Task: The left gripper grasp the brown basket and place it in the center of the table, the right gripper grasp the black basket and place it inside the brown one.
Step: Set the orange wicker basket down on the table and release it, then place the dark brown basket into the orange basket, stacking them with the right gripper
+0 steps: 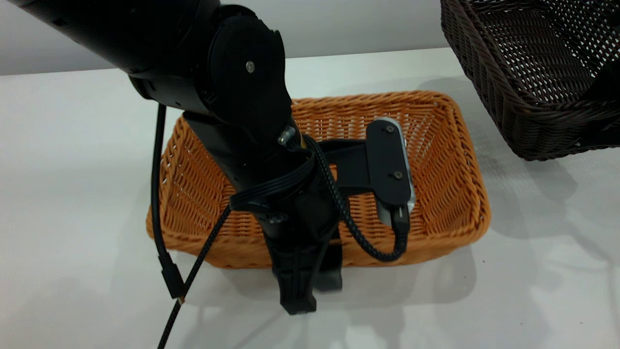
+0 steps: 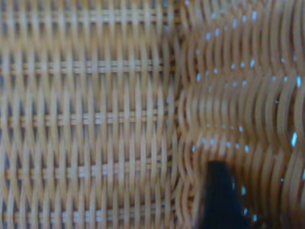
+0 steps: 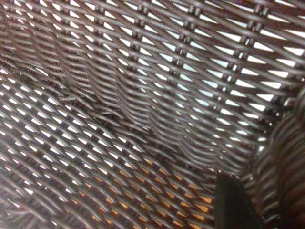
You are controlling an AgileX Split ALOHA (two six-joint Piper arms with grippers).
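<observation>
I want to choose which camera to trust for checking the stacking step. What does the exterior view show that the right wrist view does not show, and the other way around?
Only the exterior view shows the whole brown basket resting on the table, the left gripper at its near rim, and the black basket raised and tilted at upper right, apart from the brown one.

Only the right wrist view shows the black basket's open weave from inside, with orange visible through the holes, and one dark finger of the right gripper against the weave.

Both show the black basket.
</observation>
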